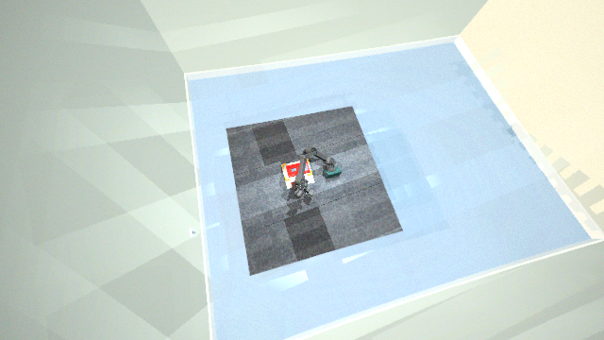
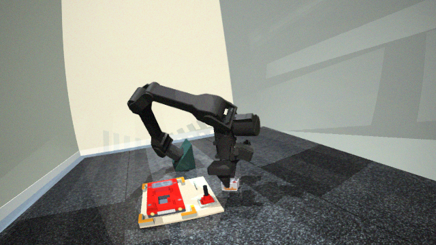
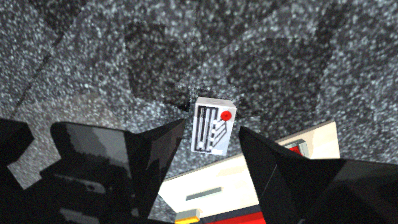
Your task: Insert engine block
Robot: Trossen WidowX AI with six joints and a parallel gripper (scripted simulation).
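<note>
The engine block (image 2: 233, 186) (image 3: 213, 131), a small white box with dark bars, grey steps and a red dot on top, stands on the dark floor beside the cream board (image 2: 195, 182) (image 3: 225, 177). My gripper (image 2: 226, 184) (image 3: 212, 126) points down with its fingers partly open on either side of the block. In the wrist view floor shows between each fingertip and the block. The red car body (image 2: 153, 196) (image 1: 293, 175) (image 3: 246, 218) lies on the board among orange corner pieces. Its opening (image 2: 163, 199) is uncovered; the rib inside cannot be made out.
A red piece with an upright black stick (image 2: 206, 200) stands on the board's block-side part; its red part shows beside the right finger in the wrist view (image 3: 296, 149). A thin grey strip (image 3: 203, 194) lies on the board. The arm's base is at the dark green wedge (image 2: 189, 160) (image 1: 332, 173).
</note>
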